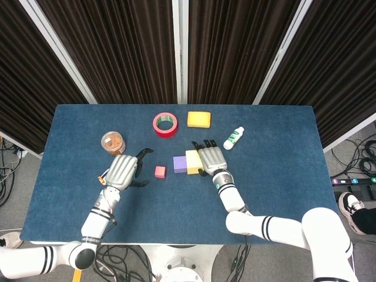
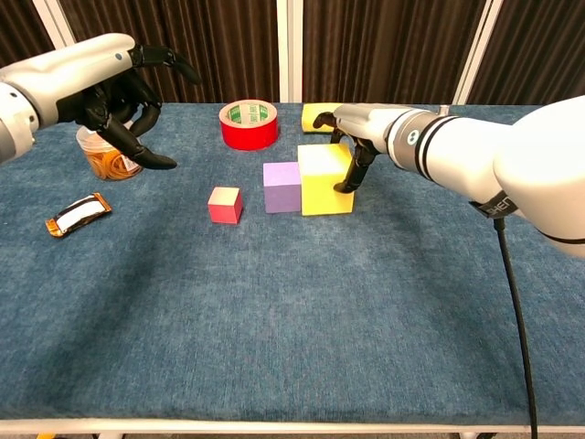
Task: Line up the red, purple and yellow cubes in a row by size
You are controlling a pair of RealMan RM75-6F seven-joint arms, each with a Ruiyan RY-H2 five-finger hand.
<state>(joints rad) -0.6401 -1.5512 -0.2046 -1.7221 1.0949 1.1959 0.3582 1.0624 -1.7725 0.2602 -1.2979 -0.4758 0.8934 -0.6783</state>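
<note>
Three cubes stand in a row on the blue table (image 1: 282, 176). The small red cube (image 1: 160, 171) (image 2: 225, 205) is leftmost, a gap away from the mid-sized purple cube (image 1: 180, 164) (image 2: 282, 187). The purple cube touches the large yellow cube (image 1: 194, 162) (image 2: 325, 179). My right hand (image 1: 212, 158) (image 2: 366, 128) is at the yellow cube's right side; its fingers (image 2: 352, 169) touch that face without gripping it. My left hand (image 1: 124, 170) (image 2: 119, 91) hovers left of the red cube, its fingers spread and curved, holding nothing.
A red tape roll (image 1: 165, 124) (image 2: 249, 124) and a yellow sponge (image 1: 199, 119) lie behind the cubes. A white bottle (image 1: 233, 138) lies to the right. A jar of orange bits (image 1: 113, 143) (image 2: 108, 160) and a snack wrapper (image 2: 79, 214) sit by the left hand.
</note>
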